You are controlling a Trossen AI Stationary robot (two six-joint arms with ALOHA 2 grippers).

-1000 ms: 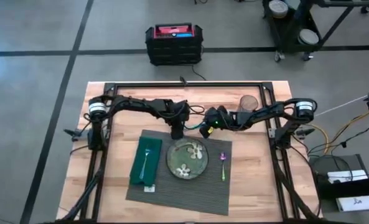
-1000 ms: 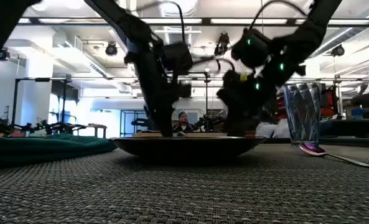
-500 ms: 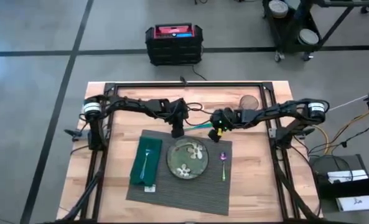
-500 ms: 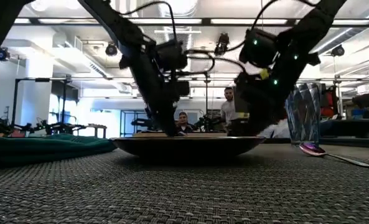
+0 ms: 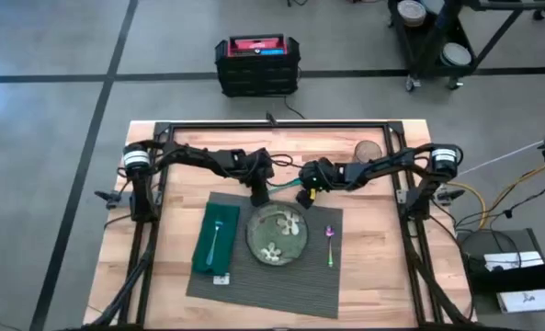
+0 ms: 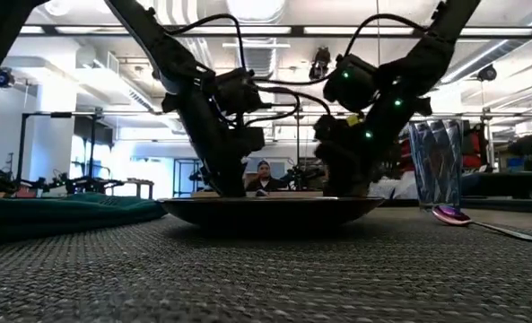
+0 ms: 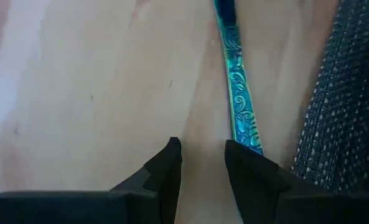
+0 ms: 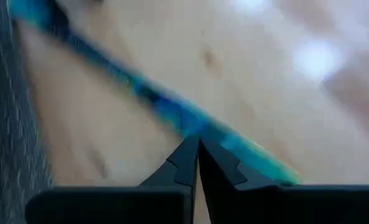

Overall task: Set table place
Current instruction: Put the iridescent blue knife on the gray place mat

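now left tool (image 7: 203, 163) slightly open beside teal utensil (image 7: 239, 93) on desk (image 5: 373, 267); right tool (image 8: 197, 152) closed, gripping nothing, over same utensil.

One placemat (image 5: 263, 276), one plate (image 5: 277, 236), one napkin (image 5: 216, 241), one glass (image 5: 368, 150), one fork, one spoon

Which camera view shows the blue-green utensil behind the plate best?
The left wrist view: the blue-green utensil lies sharp, with its engraved pattern, on the table. The right wrist view shows it blurred. The high view shows only a small streak. In the low view I cannot find it.
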